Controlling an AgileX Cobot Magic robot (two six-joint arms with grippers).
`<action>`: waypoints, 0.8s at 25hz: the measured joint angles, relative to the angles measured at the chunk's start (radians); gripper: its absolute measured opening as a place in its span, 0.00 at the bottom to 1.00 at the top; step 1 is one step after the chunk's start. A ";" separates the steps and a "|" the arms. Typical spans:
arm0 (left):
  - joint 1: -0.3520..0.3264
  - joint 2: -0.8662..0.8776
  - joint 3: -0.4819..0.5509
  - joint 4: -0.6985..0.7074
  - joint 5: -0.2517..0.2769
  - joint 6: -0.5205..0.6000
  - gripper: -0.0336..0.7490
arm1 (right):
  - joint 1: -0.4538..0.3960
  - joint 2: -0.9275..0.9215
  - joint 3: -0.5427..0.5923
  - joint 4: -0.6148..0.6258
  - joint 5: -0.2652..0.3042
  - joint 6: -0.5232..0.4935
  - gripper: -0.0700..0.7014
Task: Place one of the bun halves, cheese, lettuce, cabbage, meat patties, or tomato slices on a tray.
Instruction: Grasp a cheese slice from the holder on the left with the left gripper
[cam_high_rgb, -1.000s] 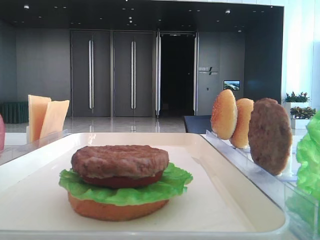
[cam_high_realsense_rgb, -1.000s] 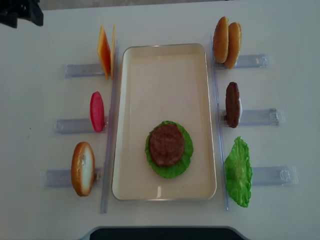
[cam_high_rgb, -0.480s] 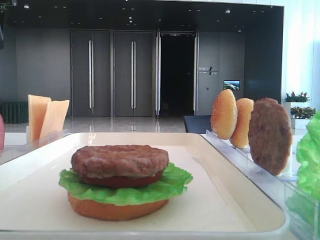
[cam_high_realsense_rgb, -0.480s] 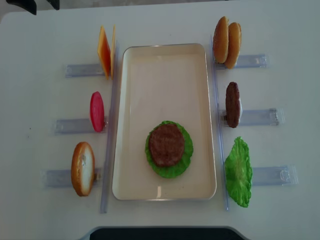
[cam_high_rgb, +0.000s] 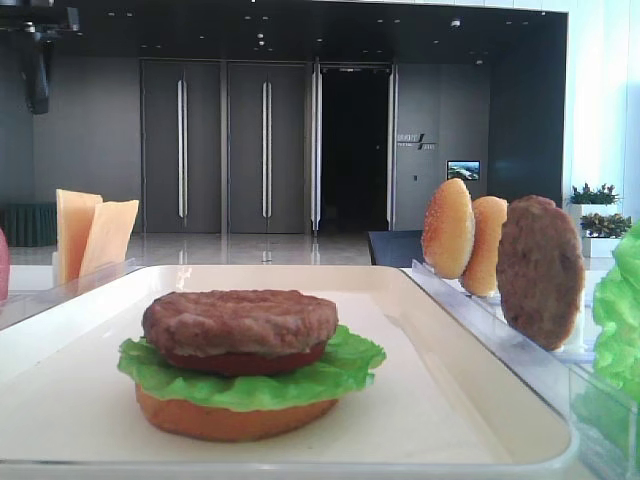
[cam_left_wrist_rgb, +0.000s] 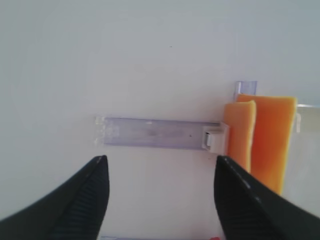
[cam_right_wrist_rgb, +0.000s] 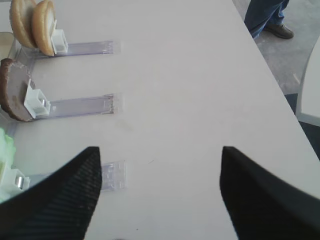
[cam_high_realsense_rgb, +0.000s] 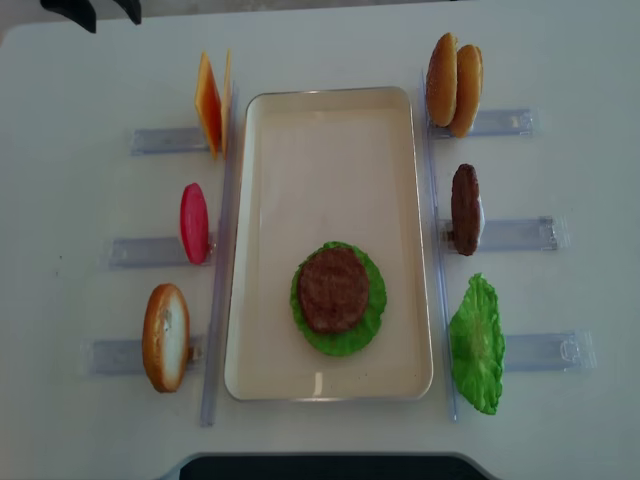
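1. The left gripper (cam_left_wrist_rgb: 159, 200) has its jaws spread wide and holds nothing. The cheese (cam_left_wrist_rgb: 260, 137) stands on edge in its clear rack (cam_left_wrist_rgb: 155, 133), ahead of the jaws and off to their right side.
2. The right gripper (cam_right_wrist_rgb: 160, 192) is also spread wide and holds nothing. A meat patty (cam_right_wrist_rgb: 12, 90) and the bun halves (cam_right_wrist_rgb: 35, 22) stand far off to its left.
3. The tray (cam_high_realsense_rgb: 330, 150) already has a stack: bun, lettuce, tomato, patty (cam_high_realsense_rgb: 332, 290).
4. I think cheese comes next. The two slices lean close together, so the jaws could pinch both, or bump them over.
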 joint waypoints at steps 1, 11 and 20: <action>-0.030 0.000 0.000 0.019 0.000 -0.014 0.69 | 0.000 0.000 0.000 0.000 0.000 0.000 0.71; -0.250 0.000 -0.001 0.045 0.000 -0.180 0.69 | 0.000 0.000 0.000 0.000 0.000 0.000 0.71; -0.259 0.009 -0.002 0.022 0.000 -0.247 0.69 | 0.000 0.000 0.000 0.000 0.000 0.000 0.71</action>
